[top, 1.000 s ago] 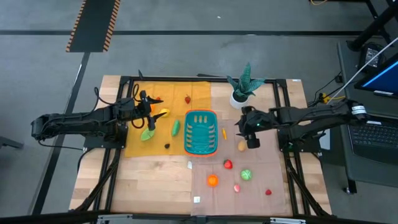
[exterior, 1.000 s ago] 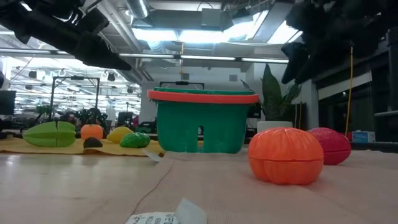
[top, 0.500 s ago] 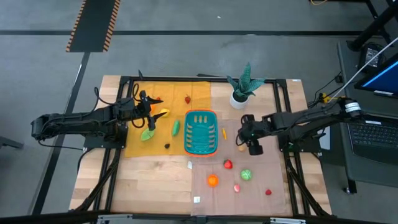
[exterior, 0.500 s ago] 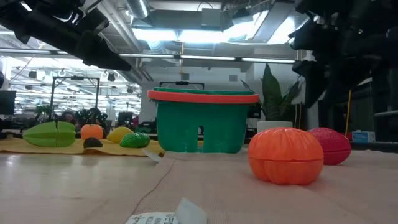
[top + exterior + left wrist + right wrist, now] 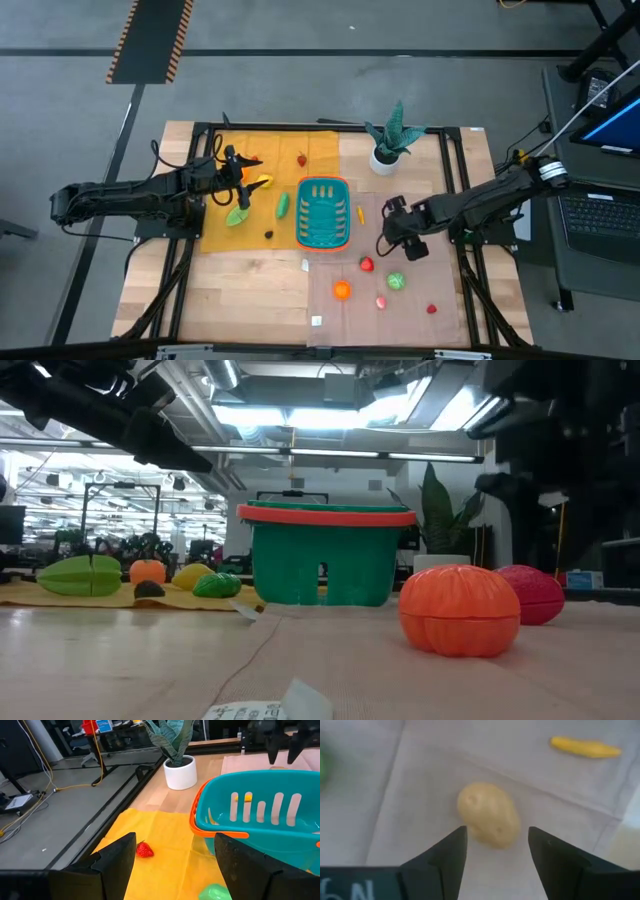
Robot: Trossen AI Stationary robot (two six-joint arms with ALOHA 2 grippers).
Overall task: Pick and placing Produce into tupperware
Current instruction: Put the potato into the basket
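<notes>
The right gripper (image 5: 495, 851) hangs over the small tan toy potato (image 5: 489, 814), its fingers parted and straddling it without touching, lined up for a grasp. The potato lies on the counter (image 5: 250, 290) just right of the teal slotted plastic basket with the orange rim (image 5: 323, 212). The left gripper (image 5: 172, 865) waits open on the basket's left.

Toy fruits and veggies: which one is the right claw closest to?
The tan potato, lying right between the open right claw; the yellow piece lies farther off.
</notes>
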